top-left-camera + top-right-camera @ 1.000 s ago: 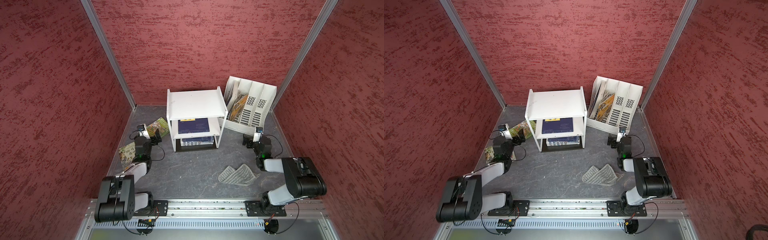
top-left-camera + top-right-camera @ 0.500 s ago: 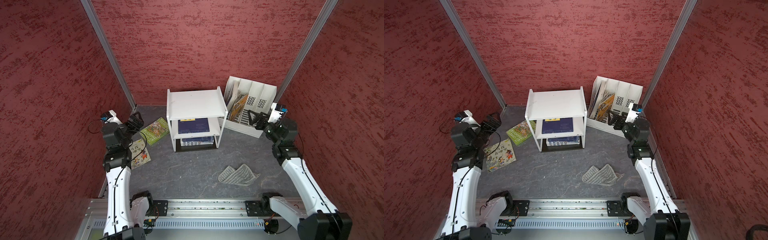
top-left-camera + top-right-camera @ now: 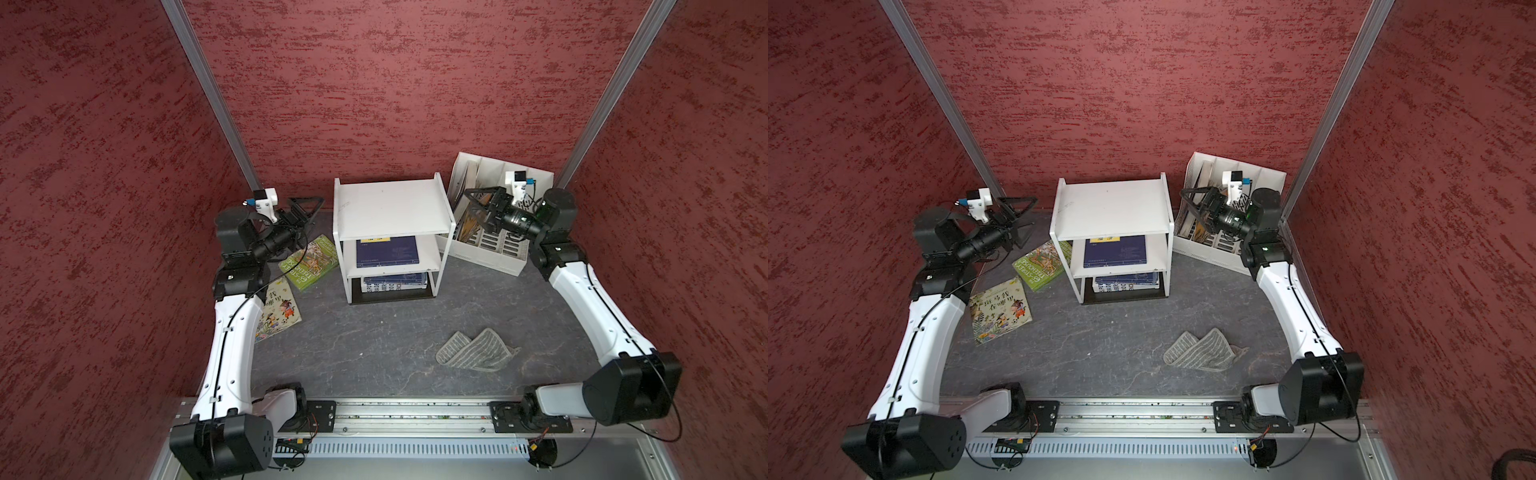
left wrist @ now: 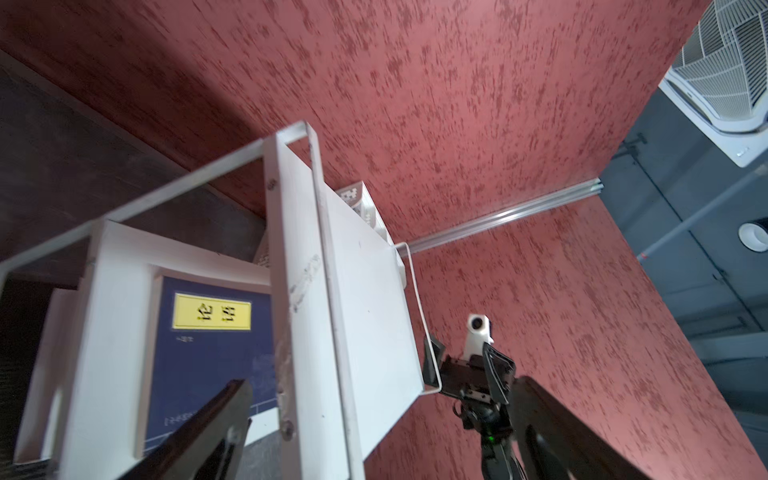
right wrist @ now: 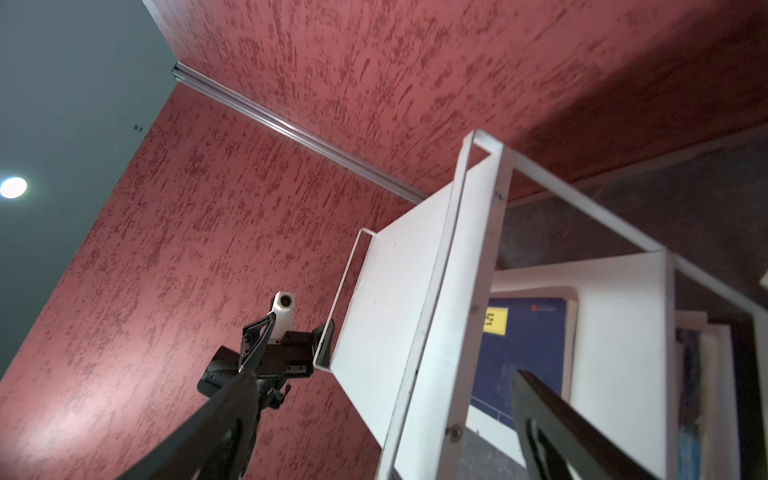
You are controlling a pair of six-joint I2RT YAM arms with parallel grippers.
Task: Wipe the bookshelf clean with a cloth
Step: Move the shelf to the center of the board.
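Top view: cloth (image 3: pixel 476 351) lies apart from bookshelf (image 3: pixel 390 208).

Centre left in a top view, the left arm (image 3: pixel 230 345) covers the edge of a picture book (image 3: pixel 279 313). Upper right, the right pincer (image 3: pixel 478 209) hides part of the file holder (image 3: pixel 490 249). The top of the bookshelf (image 3: pixel 390 208) covers the rear of its books (image 3: pixel 386 251). In the left wrist view the bookshelf is blurred.

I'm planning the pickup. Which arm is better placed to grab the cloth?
Right, likely. The cloth lies on the right half of the table, farther from the left gripper. The right gripper is open and empty beside the bookshelf.
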